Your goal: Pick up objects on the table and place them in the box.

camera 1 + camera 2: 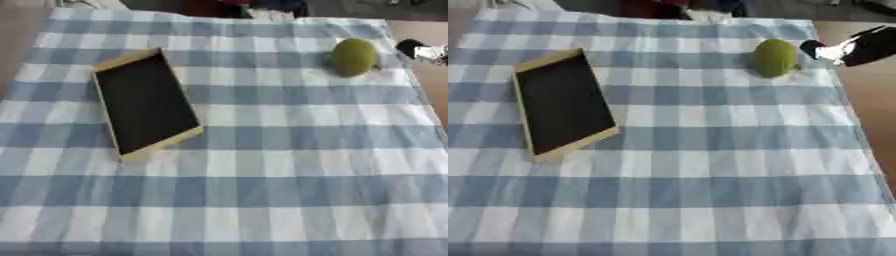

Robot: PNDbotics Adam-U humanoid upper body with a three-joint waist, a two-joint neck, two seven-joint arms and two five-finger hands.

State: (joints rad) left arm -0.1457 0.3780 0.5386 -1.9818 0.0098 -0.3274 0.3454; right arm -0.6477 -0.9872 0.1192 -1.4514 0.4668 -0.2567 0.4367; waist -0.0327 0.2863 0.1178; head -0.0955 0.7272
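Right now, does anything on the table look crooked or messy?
Only the box: it lies askew to the checked cloth, and is empty. The green fruit looks whole; nothing spilled.

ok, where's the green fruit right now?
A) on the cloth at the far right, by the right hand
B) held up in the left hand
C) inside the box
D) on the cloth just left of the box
A: the green fruit lies on the checked cloth at the far right, beside the right hand, well apart from the box, which holds nothing.
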